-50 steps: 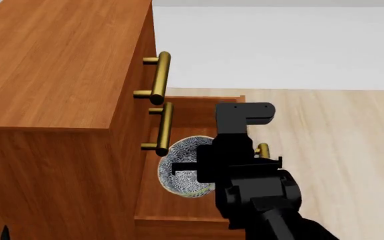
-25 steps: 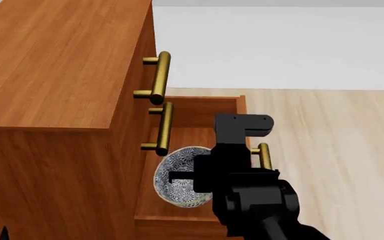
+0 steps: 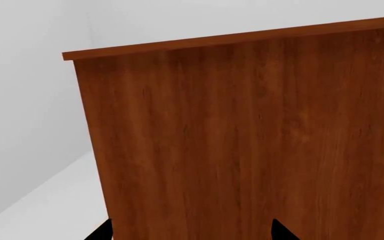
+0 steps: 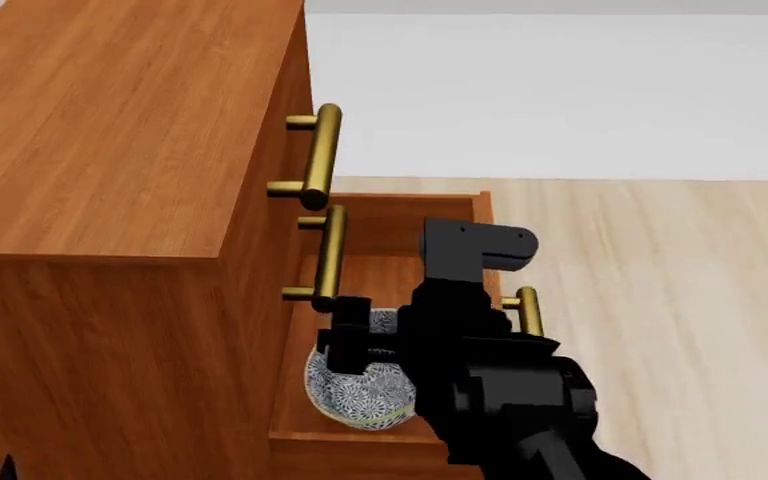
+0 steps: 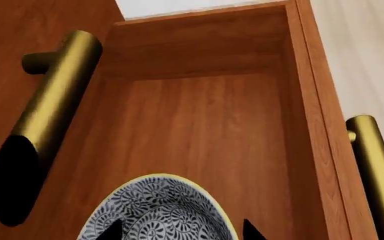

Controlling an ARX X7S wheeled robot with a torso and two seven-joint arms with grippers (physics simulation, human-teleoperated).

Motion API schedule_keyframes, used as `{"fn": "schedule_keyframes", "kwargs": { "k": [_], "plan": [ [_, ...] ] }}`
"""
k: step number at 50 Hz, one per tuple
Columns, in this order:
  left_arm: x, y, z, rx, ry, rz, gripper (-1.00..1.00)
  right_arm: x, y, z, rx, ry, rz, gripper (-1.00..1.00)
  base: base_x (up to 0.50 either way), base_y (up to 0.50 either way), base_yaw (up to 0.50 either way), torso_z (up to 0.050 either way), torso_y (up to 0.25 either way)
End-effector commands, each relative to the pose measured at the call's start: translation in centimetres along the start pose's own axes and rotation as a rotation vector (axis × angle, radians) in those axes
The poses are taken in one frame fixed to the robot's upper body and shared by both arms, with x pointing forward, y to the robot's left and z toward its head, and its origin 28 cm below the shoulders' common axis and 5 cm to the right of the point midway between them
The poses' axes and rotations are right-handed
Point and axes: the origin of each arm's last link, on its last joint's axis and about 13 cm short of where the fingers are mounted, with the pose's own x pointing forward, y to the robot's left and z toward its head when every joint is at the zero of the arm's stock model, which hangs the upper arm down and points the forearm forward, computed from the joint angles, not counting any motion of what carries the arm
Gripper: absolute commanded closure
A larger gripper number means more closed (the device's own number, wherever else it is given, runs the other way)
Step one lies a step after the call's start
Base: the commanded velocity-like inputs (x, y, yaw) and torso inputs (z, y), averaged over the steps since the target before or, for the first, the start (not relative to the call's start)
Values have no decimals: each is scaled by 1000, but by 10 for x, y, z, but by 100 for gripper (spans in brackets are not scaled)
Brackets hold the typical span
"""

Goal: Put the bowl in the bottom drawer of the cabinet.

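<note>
While right jaws are open around the bowl (image 4: 357,385) rim, in the bottom drawer (image 4: 391,225), left jaws apart.

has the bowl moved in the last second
Yes. In the head view the bowl has shifted down and slightly left, nearer the bottom drawer's near wall.

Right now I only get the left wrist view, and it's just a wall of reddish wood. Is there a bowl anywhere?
Observer: Yes. That wood is the cabinet. The head view shows the bowl, blue-and-white, in the open bottom drawer.
Operator: Is anything holding it?
Observer: No, the right tool is open around it, with a black fingertip on either side in the right wrist view.
Operator: What's inside the drawer?
Observer: Beyond the bowl, the right wrist view shows bare wooden floor.
</note>
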Motion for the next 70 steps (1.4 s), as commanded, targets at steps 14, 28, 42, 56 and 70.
{"fn": "schedule_keyframes", "kwargs": {
  "k": [14, 28, 42, 56, 70],
  "plan": [
    [-1, 1, 0, 0, -1, 4, -100, 2, -9, -10, -54, 28, -98, -100, 1, -1, -3, 0, -1],
    [0, 1, 1, 0, -5, 3, -100, -1, -11, 6, -118, -19, -135, -100, 1, -1, -3, 0, 0],
    [0, 0, 1, -1, -6, -3, -100, -6, -14, 22, -168, -68, -168, -100, 0, -1, -2, 0, 0],
    [-1, -1, 1, 2, -7, -2, -100, -10, -20, 35, -192, -105, -206, -100, 0, 0, 0, 0, 0],
    [0, -2, 1, 3, -5, -5, -100, -19, -41, 53, -171, -144, -262, -100, 0, 0, 0, 0, 0]
  ]
}}
